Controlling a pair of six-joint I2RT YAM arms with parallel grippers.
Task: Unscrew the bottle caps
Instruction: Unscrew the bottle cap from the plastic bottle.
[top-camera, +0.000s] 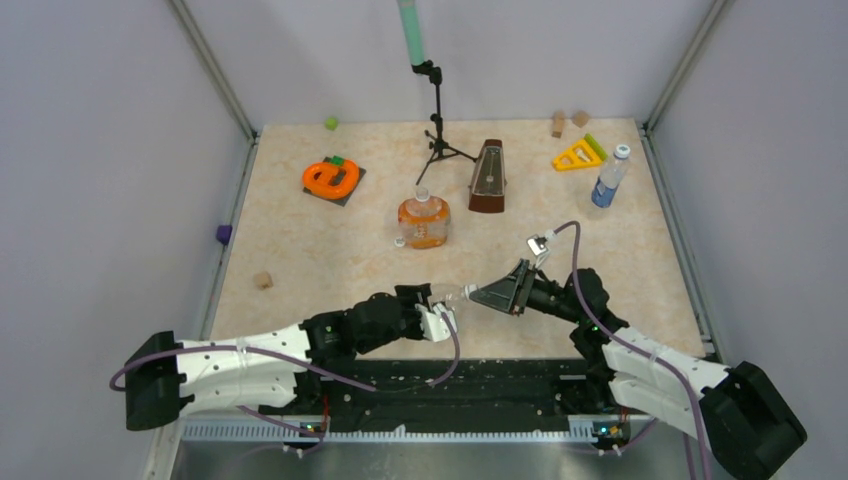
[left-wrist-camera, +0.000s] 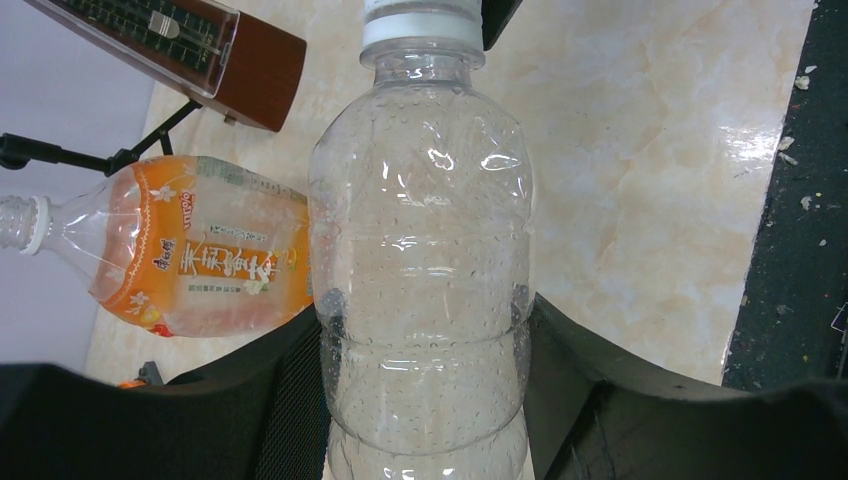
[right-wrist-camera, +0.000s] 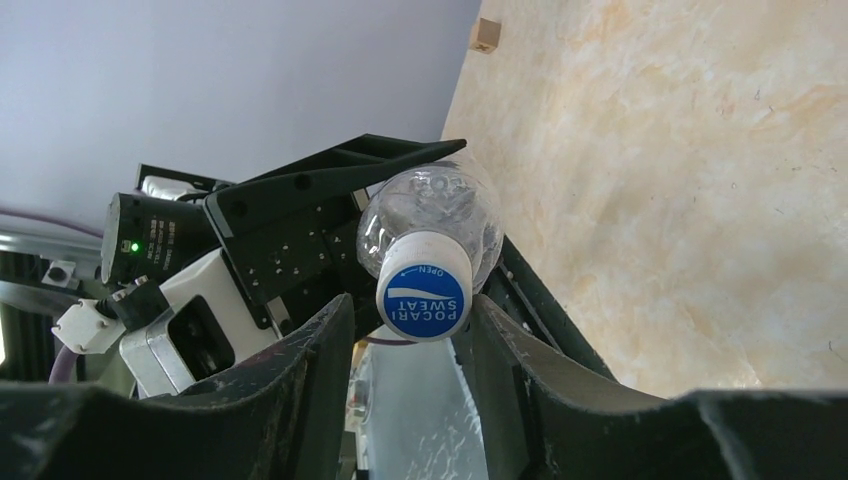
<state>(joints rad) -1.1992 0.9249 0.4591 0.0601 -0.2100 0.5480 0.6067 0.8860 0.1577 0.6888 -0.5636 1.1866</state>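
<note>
- The clear bottle (left-wrist-camera: 420, 270) runs off the left wrist view's bottom edge; its white cap (left-wrist-camera: 422, 25) is clipped at the top edge.
- Left of the clear bottle, the metronome (left-wrist-camera: 200, 50) is cut off too.
- From above, that cap is small but discernible.

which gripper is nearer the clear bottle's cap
Right. The right gripper has its fingers on either side of the cap; the left gripper is clamped on the clear bottle farther down its body, away from the cap.

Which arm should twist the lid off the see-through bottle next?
Right. The right gripper straddles the white cap; the left gripper is clamped on the bottle, steadying it.
</note>
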